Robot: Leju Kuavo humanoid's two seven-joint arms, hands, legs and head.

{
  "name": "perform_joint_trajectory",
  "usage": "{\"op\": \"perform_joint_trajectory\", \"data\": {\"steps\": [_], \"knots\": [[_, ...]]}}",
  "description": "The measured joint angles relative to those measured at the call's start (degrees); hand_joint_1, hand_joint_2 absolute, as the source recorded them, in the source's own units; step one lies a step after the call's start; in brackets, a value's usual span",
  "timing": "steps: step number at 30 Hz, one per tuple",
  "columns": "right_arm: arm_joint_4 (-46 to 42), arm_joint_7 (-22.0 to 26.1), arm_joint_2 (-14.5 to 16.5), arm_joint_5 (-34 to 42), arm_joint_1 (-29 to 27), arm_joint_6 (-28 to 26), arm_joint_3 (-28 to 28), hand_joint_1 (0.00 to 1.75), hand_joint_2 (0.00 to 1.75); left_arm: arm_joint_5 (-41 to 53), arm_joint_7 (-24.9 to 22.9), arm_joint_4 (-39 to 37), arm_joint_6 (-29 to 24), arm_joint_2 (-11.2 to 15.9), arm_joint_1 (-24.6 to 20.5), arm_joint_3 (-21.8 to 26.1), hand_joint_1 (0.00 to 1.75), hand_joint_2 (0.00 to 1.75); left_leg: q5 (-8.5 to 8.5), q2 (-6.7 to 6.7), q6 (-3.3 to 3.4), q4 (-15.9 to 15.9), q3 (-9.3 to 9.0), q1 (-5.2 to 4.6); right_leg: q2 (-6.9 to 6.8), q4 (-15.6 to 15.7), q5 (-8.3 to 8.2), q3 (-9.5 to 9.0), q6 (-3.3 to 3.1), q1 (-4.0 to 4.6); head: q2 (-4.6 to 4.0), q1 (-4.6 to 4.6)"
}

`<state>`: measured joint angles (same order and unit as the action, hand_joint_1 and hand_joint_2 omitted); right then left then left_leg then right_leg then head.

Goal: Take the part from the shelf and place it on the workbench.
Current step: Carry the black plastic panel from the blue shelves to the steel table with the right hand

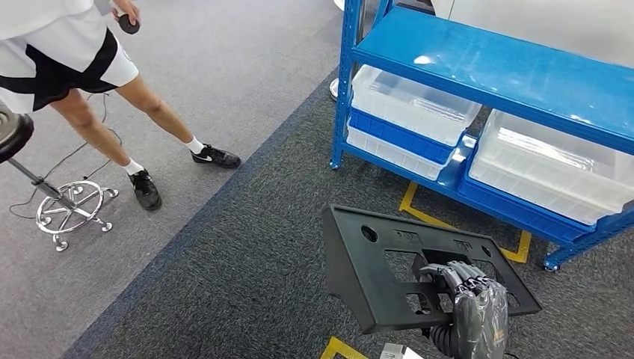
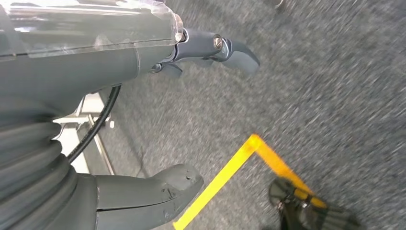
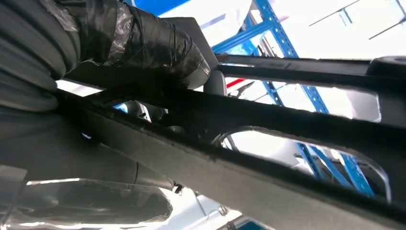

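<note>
Grey carpet (image 1: pixel 247 224), blue shelf (image 1: pixel 478 67) beside you. Your right hand (image 1: pixel 467 295) gripped black part (image 1: pixel 389 262), off shelf, above floor. Left wrist view: left hand (image 2: pixel 143 124) fingers apart, empty, over yellow tape (image 2: pixel 230 172).

No text, label, brand name or number can be read in any of the views. On the black shoe (image 1: pixel 217 156) nearer the blue shelf (image 1: pixel 478 71), a white mark is seen on the side, and it can be made out as the Nike swoosh. The clear bins (image 1: pixel 411 101) on the shelf carry no legible label. The yellow floor tape (image 1: pixel 419 209) in front of the shelf bears no lettering.
</note>
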<state>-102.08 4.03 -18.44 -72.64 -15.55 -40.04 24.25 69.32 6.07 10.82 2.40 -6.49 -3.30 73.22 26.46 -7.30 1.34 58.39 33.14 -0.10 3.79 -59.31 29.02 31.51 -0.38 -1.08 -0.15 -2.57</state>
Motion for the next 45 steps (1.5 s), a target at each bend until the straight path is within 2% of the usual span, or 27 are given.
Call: {"op": "perform_joint_trajectory", "data": {"steps": [1,3,5,7,8,10,12,13,16,18,20,21,22,23,24,25,27,29,31,33,35,36,38,40,42,44,45], "knots": [[-0.09,0.02,0.06,0.08,0.17,0.00,0.05,1.75,1.75,0.09,0.05,-0.01,-0.01,-0.04,0.09,0.00,0.00,1.75,0.08,0.33,-0.36,0.16,0.19,-0.02,-0.68,0.42,-0.21,-0.15,-0.13,-0.11,0.00,-0.02],[-0.31,0.05,0.20,0.13,0.35,0.00,0.19,1.75,1.75,0.39,0.05,-0.02,-0.21,-0.12,0.06,0.00,0.00,1.75,1.98,3.06,-0.98,2.94,1.54,-0.15,-2.31,1.26,-0.63,-0.53,-0.49,-0.47,0.00,-0.13],[-0.46,0.07,0.28,0.13,0.35,0.00,0.33,1.75,1.75,0.63,-0.12,-0.03,-0.52,-0.16,-0.15,-0.01,0.00,1.75,5.71,6.00,-1.54,9.70,4.72,0.17,-4.05,1.38,-0.69,-0.58,-0.67,-0.39,0.00,-0.24],[-0.52,0.04,0.35,0.14,0.34,0.00,0.44,1.75,1.75,0.73,-0.30,-0.03,-0.78,-0.13,-0.19,-0.02,0.00,1.75,7.48,6.79,-2.10,15.07,7.25,0.66,-5.76,1.23,-0.58,-0.46,-0.63,-0.38,0.00,-0.25],[-0.53,0.02,0.40,0.16,0.36,0.00,0.47,1.75,1.75,0.78,-0.36,-0.03,-0.89,-0.11,-0.11,-0.02,0.00,1.75,6.73,7.01,-2.33,14.81,7.01,0.89,-6.56,1.14,-0.49,-0.45,-0.53,-0.44,0.00,-0.25],[-0.56,-0.01,0.52,0.20,0.39,0.00,0.49,1.75,1.75,0.86,-0.44,-0.03,-1.00,-0.07,0.00,-0.01,0.00,1.75,3.15,8.28,-2.61,8.16,3.35,1.22,-7.98,0.88,-0.18,-0.58,-0.13,-0.60,0.00,-0.25],[-0.63,-0.02,0.58,0.28,0.42,0.00,0.49,1.75,1.75,0.88,-0.45,-0.03,-1.03,-0.04,-0.13,-0.01,0.00,1.75,1.06,10.45,-2.31,1.59,-0.18,1.03,-9.14,0.67,0.17,-0.80,0.50,-0.47,0.00,-0.24],[-0.68,-0.02,0.59,0.32,0.46,0.00,0.49,1.75,1.75,0.87,-0.45,-0.03,-1.04,-0.03,-0.17,-0.02,0.00,1.75,0.87,11.04,-1.98,0.19,-0.82,0.87,-9.64,0.65,0.26,-0.91,0.86,-0.33,0.00,-0.22],[-0.88,-0.02,0.66,0.40,0.62,0.00,0.50,1.75,1.75,0.86,-0.47,-0.02,-1.06,0.03,0.00,-0.02,0.00,1.75,0.62,9.65,-0.72,-0.44,-0.65,0.69,-10.59,0.96,0.40,-1.55,1.95,-0.32,0.00,-0.20],[-1.03,-0.03,0.69,0.44,0.68,-0.01,0.51,1.75,1.75,0.86,-0.48,-0.02,-1.08,0.04,0.00,-0.02,0.00,1.75,0.14,8.46,0.19,-1.09,-0.98,0.91,-8.34,-1.15,2.35,-0.98,2.34,-0.54,0.00,-0.16],[-1.05,-0.03,0.69,0.45,0.59,-0.02,0.54,1.75,1.75,0.86,-0.48,-0.03,-1.09,0.05,-0.12,-0.02,0.00,1.75,-0.18,7.26,0.78,-1.29,-1.00,0.88,-5.18,-7.70,6.19,2.02,2.23,-0.50,0.00,-0.12],[-1.05,-0.03,0.69,0.49,0.51,-0.02,0.55,1.75,1.75,0.86,-0.48,-0.03,-1.08,0.05,-0.16,-0.02,0.00,1.75,-0.25,6.57,0.94,-1.25,-0.90,0.73,-4.45,-11.51,7.75,3.93,2.13,-0.40,0.00,-0.11],[-1.04,-0.03,0.69,0.53,0.45,-0.02,0.56,1.75,1.75,0.86,-0.48,-0.03,-1.04,0.06,-0.17,-0.02,0.00,1.75,-0.26,5.81,1.01,-1.20,-0.86,0.55,-4.14,-14.09,8.27,5.33,2.02,-0.29,0.00,-0.11],[-1.04,-0.03,0.69,0.58,0.43,-0.02,0.57,1.75,1.75,0.86,-0.48,-0.03,-0.98,0.07,-0.14,-0.02,0.00,1.75,-0.26,5.01,1.05,-1.11,-0.86,0.37,-3.98,-14.75,7.64,5.88,1.84,-0.20,0.00,-0.12],[-1.04,-0.03,0.69,0.62,0.43,-0.02,0.57,1.75,1.75,0.86,-0.48,-0.03,-0.91,0.07,-0.12,-0.02,0.00,1.75,-0.23,4.19,1.06,-0.99,-0.91,0.22,-3.79,-13.14,5.90,5.35,1.58,-0.14,0.00,-0.12],[-1.06,-0.03,0.69,0.65,0.42,-0.02,0.58,1.75,1.75,0.86,-0.48,-0.03,-0.86,0.07,-0.11,-0.02,0.00,1.75,-0.18,3.37,1.05,-0.82,-0.96,0.12,-3.25,-9.69,3.50,3.93,1.24,-0.09,0.00,-0.12],[-1.12,-0.03,0.69,0.69,0.41,-0.02,0.58,1.75,1.75,0.86,-0.76,-0.03,-0.83,0.01,-0.18,-0.02,0.00,1.75,-0.04,1.90,0.89,-0.36,-0.75,0.00,-0.58,-2.83,0.38,1.07,0.52,-0.07,0.00,-0.12],[-1.26,0.00,0.68,0.69,0.40,-0.03,0.58,1.75,1.75,0.89,-1.73,-0.03,-1.06,-0.06,-0.23,-0.02,0.00,1.75,-0.08,0.58,0.32,-0.09,-0.12,0.19,0.95,-0.25,-0.04,0.19,0.20,0.11,0.00,-0.11],[-1.51,0.02,0.68,0.66,0.52,-0.04,0.58,1.75,1.75,0.96,-2.87,-0.03,-1.38,-0.06,-0.07,-0.02,0.00,1.75,-0.28,-0.54,-0.46,-0.14,0.40,0.43,-0.14,0.29,-0.28,0.12,-0.03,0.08,0.00,-0.09],[-1.77,0.03,0.69,0.63,0.65,-0.04,0.60,1.75,1.75,1.03,-3.51,-0.03,-1.55,-0.11,0.08,-0.01,0.00,1.75,0.67,1.27,-1.11,1.45,1.25,0.25,-1.60,1.17,-0.65,-0.39,-0.43,-0.21,0.00,-0.16],[-1.95,0.05,0.71,0.62,0.63,-0.04,0.63,1.75,1.75,1.09,-3.86,-0.03,-1.71,-0.10,-0.10,-0.01,0.00,1.75,3.81,4.81,-1.60,7.09,3.93,0.18,-3.38,1.62,-0.78,-0.77,-0.65,-0.14,0.00,-0.28],[-1.99,0.05,0.70,0.62,0.57,-0.04,0.64,1.75,1.75,1.16,-4.03,-0.03,-1.81,-0.06,-0.22,-0.01,0.00,1.75,5.53,5.89,-1.79,10.70,5.73,0.29,-4.29,1.58,-0.73,-0.80,-0.72,-0.05,0.00,-0.33],[-2.00,0.05,0.66,0.62,0.56,-0.04,0.64,1.75,1.75,1.45,-4.46,-0.03,-1.97,-0.02,-0.27,-0.02,0.00,1.75,6.53,6.74,-1.97,14.65,7.64,0.48,-6.02,1.49,-0.53,-0.80,-0.72,0.02,0.00,-0.33],[-2.00,0.05,0.66,0.63,0.63,-0.04,0.64,1.75,1.75,1.74,-4.85,-0.03,-2.05,0.02,-0.11,-0.01,0.00,1.75,3.74,7.49,-1.91,10.67,5.38,0.62,-7.51,1.43,-0.29,-1.01,-0.59,0.01,0.00,-0.34],[-2.03,0.06,0.66,0.74,0.69,-0.03,0.64,1.75,1.75,1.90,-5.10,-0.03,-2.07,0.08,-0.13,-0.01,0.00,1.75,0.98,9.83,-1.50,3.09,1.18,0.39,-8.82,1.38,0.06,-1.40,-0.17,0.18,0.00,-0.34],[-2.08,0.13,0.65,0.89,0.84,-0.01,0.64,1.75,1.75,1.98,-5.19,-0.03,-2.05,0.10,-0.27,-0.03,0.00,1.75,0.34,11.04,-0.82,-0.40,-0.59,-0.03,-9.98,1.33,0.36,-1.65,0.35,0.46,0.00,-0.30],[-2.08,0.16,0.65,0.93,0.94,-0.01,0.64,1.75,1.75,2.00,-5.19,-0.03,-2.04,0.11,-0.26,-0.03,0.00,1.75,0.32,10.45,-0.49,-0.46,-0.43,-0.19,-10.54,1.34,0.44,-1.74,0.59,0.58,0.00,-0.28]]}}
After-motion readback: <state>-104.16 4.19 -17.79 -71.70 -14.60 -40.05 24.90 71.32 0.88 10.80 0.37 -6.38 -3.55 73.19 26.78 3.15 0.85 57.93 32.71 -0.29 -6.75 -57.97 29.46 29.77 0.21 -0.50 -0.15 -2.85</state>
